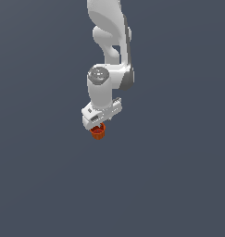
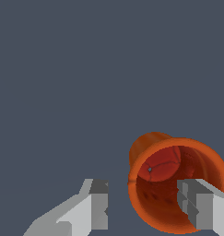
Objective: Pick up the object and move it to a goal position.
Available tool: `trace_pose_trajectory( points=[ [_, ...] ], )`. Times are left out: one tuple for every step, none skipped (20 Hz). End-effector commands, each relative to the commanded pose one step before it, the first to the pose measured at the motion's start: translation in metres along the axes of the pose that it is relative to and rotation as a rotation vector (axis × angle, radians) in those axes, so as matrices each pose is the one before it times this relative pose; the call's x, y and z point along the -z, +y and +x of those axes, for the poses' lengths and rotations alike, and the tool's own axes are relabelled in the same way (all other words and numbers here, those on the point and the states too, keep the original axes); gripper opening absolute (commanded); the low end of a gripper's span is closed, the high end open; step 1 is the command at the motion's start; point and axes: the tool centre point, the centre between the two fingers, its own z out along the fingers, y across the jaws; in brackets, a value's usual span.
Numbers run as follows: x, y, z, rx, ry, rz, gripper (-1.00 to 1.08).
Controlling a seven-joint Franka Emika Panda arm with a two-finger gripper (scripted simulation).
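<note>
A white robot hand [image 1: 98,124] points down, its fingers [image 2: 96,208] spread apart, one inside the orange-red cup [image 1: 98,132], not clamping it.

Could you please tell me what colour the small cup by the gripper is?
Orange-red, inside and out; the cup shows best in the wrist view.

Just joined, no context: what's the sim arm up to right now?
A white Panda arm has its claw down at a small orange-red cup. In the wrist view, one finger sits inside the cup's open mouth and the other outside, apart from the wall. The claw is open, so nothing is gripped yet.
</note>
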Motion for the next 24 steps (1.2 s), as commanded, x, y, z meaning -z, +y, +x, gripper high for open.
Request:
trace_pose_trajectory(
  points=[
    [-0.00322, -0.00034, -0.00358, 0.03611, -0.00163, 0.00152, 0.28],
    [-0.00101, -0.00014, -0.00113, 0.01074, -0.00055, 0.00056, 0.28],
    [-0.00089, -0.00013, -0.00100, 0.00947, -0.00048, 0.00050, 0.28],
    [-0.00077, -0.00013, -0.00086, 0.00821, -0.00041, 0.00044, 0.28],
    [-0.00065, -0.00012, -0.00072, 0.00696, -0.00034, 0.00037, 0.28],
    [-0.00053, -0.00011, -0.00058, 0.00572, -0.00028, 0.00031, 0.28],
    [-0.00041, -0.00008, -0.00047, 0.00441, -0.00021, 0.00024, 0.28],
    [-0.00030, -0.00006, -0.00033, 0.00316, -0.00015, 0.00017, 0.28],
    [-0.00017, -0.00001, -0.00023, 0.00182, -0.00009, 0.00010, 0.28],
    [-0.00006, -0.00003, -0.00004, 0.00069, -0.00003, 0.00004, 0.28],
    [0.00026, 0.00012, 0.00026, -0.00431, 0.00000, -0.00003, 0.28],
    [-0.00036, 0.00002, -0.00002, 0.00000, 0.00000, 0.00000, 0.28],
    [-0.00107, 0.00005, -0.00007, 0.00000, 0.00000, 0.00000, 0.28],
    [-0.00179, -0.00010, 0.00006, 0.00049, 0.00000, 0.00001, 0.28],
    [-0.00250, 0.00011, -0.00018, 0.00000, 0.00000, 0.00000, 0.28],
    [-0.00322, -0.00019, 0.00008, 0.00085, 0.00001, 0.00002, 0.28],
    [-0.00393, -0.00013, -0.00005, 0.00069, 0.00002, 0.00003, 0.28],
    [-0.00447, -0.00006, -0.00020, 0.00049, 0.00002, 0.00003, 0.28],
    [-0.00393, -0.00018, -0.00010, 0.00069, 0.00003, 0.00004, 0.28],
    [-0.00321, -0.00013, -0.00013, 0.00049, 0.00003, 0.00003, 0.28],
    [-0.00249, 0.00002, -0.00025, 0.00000, 0.00000, 0.00000, 0.28],
    [-0.00178, -0.00024, 0.00007, 0.00069, 0.00004, 0.00006, 0.28],
    [-0.00107, 0.00000, -0.00011, 0.00000, 0.00000, 0.00000, 0.28],
    [-0.00036, 0.00000, -0.00004, 0.00000, 0.00000, 0.00000, 0.28]
  ],
)
